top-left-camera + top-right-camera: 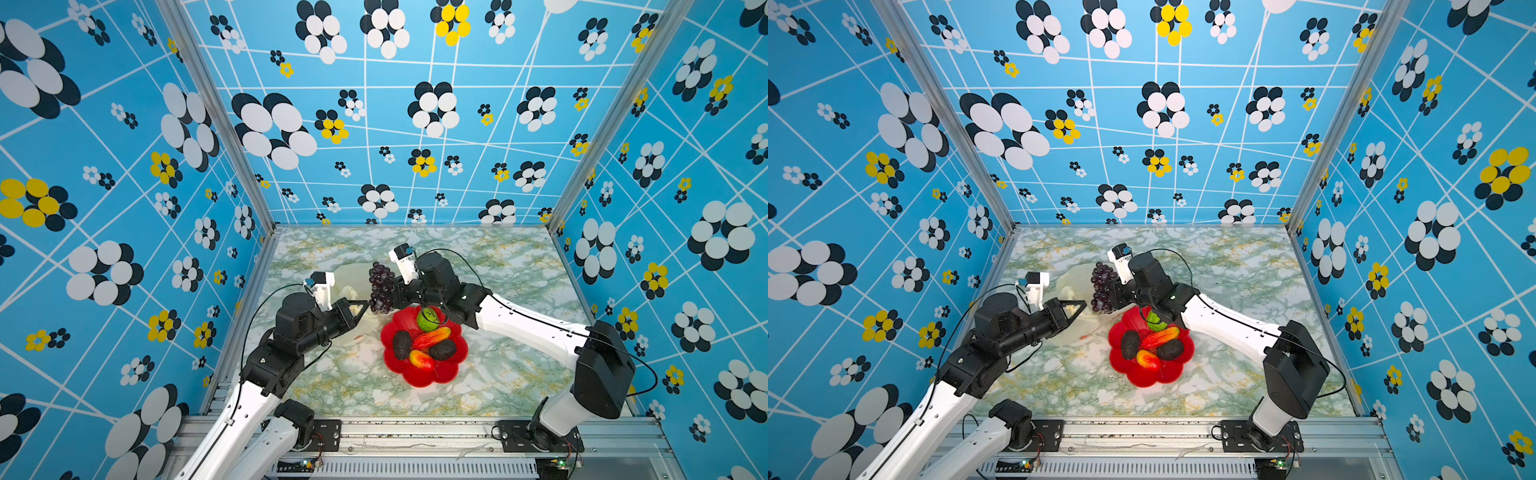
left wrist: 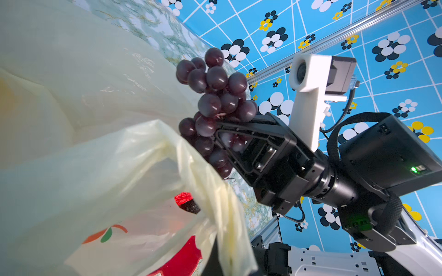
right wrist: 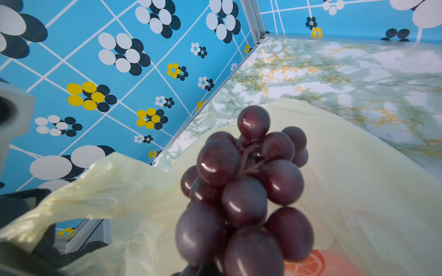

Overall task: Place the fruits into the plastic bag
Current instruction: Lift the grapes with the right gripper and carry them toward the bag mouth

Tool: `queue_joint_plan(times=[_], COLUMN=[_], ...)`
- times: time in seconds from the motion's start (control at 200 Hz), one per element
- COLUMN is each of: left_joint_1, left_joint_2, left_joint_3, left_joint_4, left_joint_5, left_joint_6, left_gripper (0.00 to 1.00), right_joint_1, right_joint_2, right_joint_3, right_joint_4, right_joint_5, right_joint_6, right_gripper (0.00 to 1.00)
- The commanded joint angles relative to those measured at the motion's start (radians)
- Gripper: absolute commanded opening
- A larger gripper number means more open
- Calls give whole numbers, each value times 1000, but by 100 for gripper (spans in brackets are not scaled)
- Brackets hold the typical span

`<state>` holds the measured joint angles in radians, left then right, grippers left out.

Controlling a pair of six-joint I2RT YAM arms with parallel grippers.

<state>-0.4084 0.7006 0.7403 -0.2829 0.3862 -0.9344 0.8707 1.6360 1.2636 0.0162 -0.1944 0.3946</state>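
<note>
Left fingers (image 1: pixel 351 301): clamped on bag (image 1: pixel 347 276) rim. Right fingers (image 2: pixel 251 124): gripping grapes (image 1: pixel 380 286), at bag's right edge. Plate (image 1: pixel 419 378), near right: five fruits (image 1: pixel 432 337).

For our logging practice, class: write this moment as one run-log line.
left hand: shut on bag | right hand: shut on grapes, at bag opening | plate: holds five fruits
</note>
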Motion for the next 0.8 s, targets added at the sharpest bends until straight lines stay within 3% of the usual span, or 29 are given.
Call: queue_joint_plan(times=[0.0, 0.34, 0.52, 0.795], left_joint_1=[-3, -3, -4, -31], left_joint_2=[9, 36, 10, -1], left_joint_3=[31, 61, 65, -10], left_joint_4=[61, 102, 129, 190], left_joint_5=[22, 27, 24, 89], left_joint_6=[-8, -6, 3, -38], left_gripper=[0, 0, 0, 0], right_joint_1=[28, 49, 47, 27], right_joint_2=[23, 23, 49, 155], right_joint_3=[38, -37, 6, 153], right_joint_4=[59, 52, -77, -96], right_joint_5=[-43, -47, 55, 191], right_joint_6=[34, 46, 51, 125], right_gripper=[4, 4, 3, 2])
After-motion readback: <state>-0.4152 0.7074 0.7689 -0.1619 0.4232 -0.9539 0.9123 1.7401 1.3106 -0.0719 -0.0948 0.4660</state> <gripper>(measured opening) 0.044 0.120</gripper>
